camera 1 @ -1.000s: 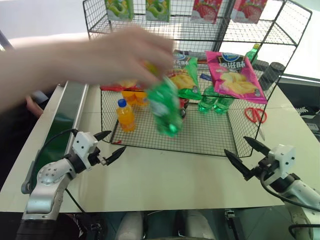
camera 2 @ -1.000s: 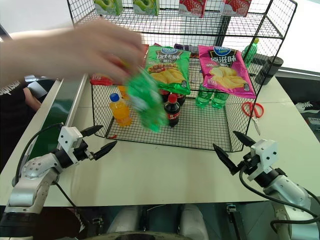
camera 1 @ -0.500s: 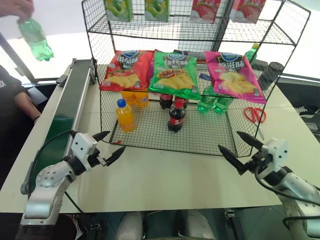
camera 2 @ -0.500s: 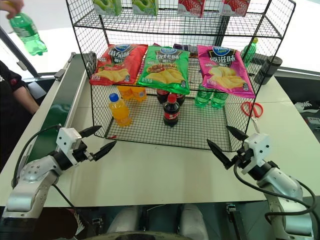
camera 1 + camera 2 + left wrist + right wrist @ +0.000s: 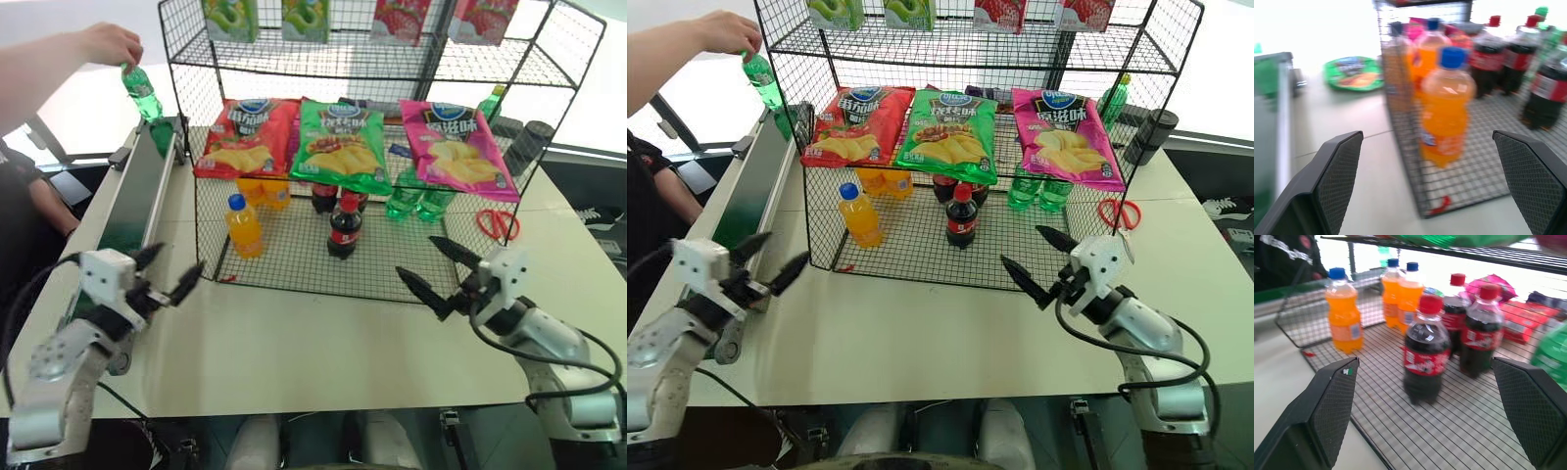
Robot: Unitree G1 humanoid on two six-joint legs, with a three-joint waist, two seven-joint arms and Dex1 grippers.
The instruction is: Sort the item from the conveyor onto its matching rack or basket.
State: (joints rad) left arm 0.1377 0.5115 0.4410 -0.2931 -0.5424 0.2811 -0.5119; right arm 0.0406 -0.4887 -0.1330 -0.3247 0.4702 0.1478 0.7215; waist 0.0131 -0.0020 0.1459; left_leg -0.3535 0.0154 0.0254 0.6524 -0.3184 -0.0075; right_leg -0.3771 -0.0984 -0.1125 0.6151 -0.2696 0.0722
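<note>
Person's hand (image 5: pixel 110 43) lowered green bottle (image 5: pixel 143 94) onto conveyor (image 5: pixel 132 201).

Head cams looking fwd/down over table; wrist cams sitting low, facing level between wide jaws, close to rack (image 5: pixel 323 257); both sharing orange bottle (image 5: pixel 1445 105).

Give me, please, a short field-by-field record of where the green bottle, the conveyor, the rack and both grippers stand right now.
green bottle: held by a person's hand over the conveyor's far end
conveyor: along the table's left edge
rack: orange, cola and green bottles on the bottom tier, chip bags above
left gripper: open, beside the conveyor
right gripper: open, at the rack's front edge
</note>
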